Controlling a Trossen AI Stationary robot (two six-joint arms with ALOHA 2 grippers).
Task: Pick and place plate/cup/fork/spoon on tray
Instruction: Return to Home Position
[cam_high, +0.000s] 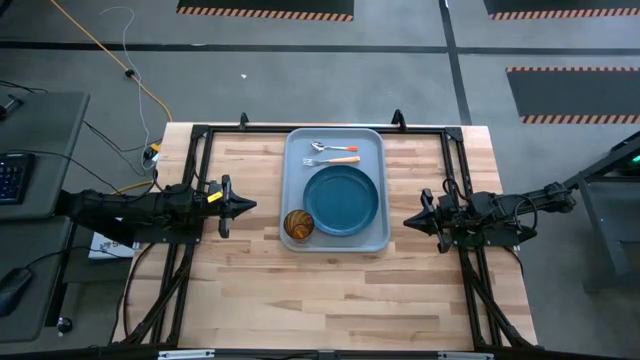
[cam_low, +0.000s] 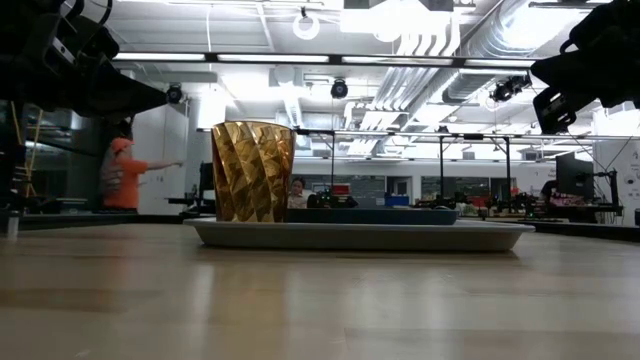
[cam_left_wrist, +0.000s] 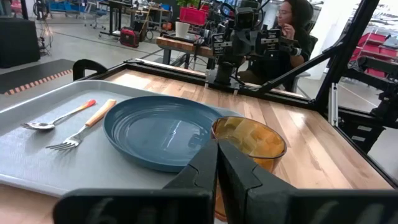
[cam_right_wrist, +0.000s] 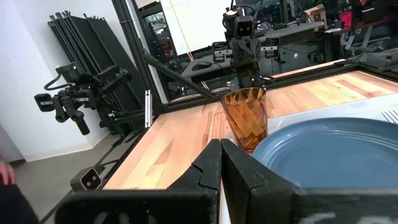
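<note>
Wooden worktop, tray against middle of far edge. Plate mid-tray. Cup upright in tray's near left corner, just beside plate. Spoon and fork side by side along tray's far edge. Left gripper off tray's left edge, fingers together; right gripper off right edge, fingers together.

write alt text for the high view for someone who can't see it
Seen from above, a grey-blue tray on a wooden table holds a blue plate, an amber cup, a fork and a spoon. The left gripper and right gripper flank it, both shut, empty.
</note>
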